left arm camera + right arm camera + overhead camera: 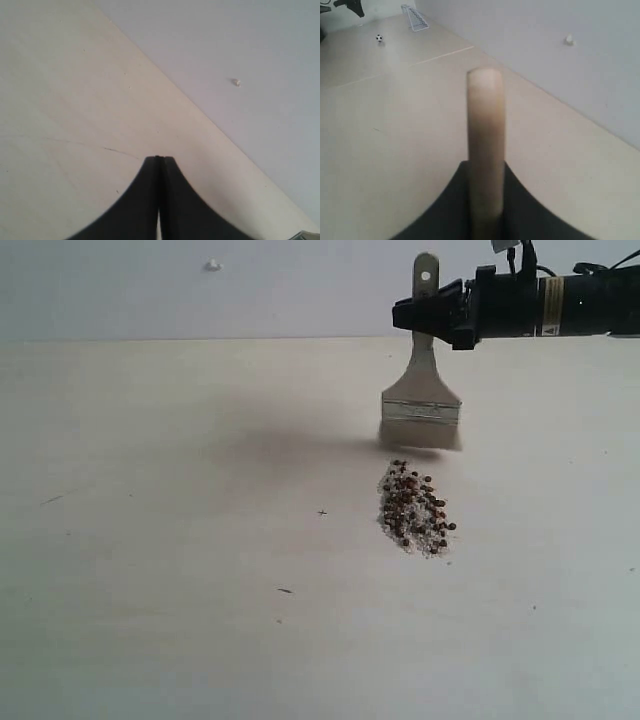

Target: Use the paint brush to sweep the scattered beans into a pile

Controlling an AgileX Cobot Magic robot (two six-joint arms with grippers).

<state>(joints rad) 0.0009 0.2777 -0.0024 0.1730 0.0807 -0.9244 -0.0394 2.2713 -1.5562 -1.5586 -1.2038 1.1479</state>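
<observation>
The beans (414, 508) lie in one small heap of tiny dark reddish-brown grains on the pale table, mixed with fine whitish grains. Just behind the heap the paint brush (422, 400) hangs upright, bristles down and a little above the table. My right gripper (432, 314) is shut on its cream handle, below the hole at the handle's end. In the right wrist view the handle (485, 145) rises between the black fingers of that gripper (485, 165). My left gripper (160, 159) is shut and empty over bare table; the exterior view does not show it.
The pale table (160, 540) meets a grey wall (200, 290) at the back. A small white lump (213, 265) sticks to the wall. In the right wrist view a small black-and-white ball (379, 38) and a white rack (417, 17) sit far off.
</observation>
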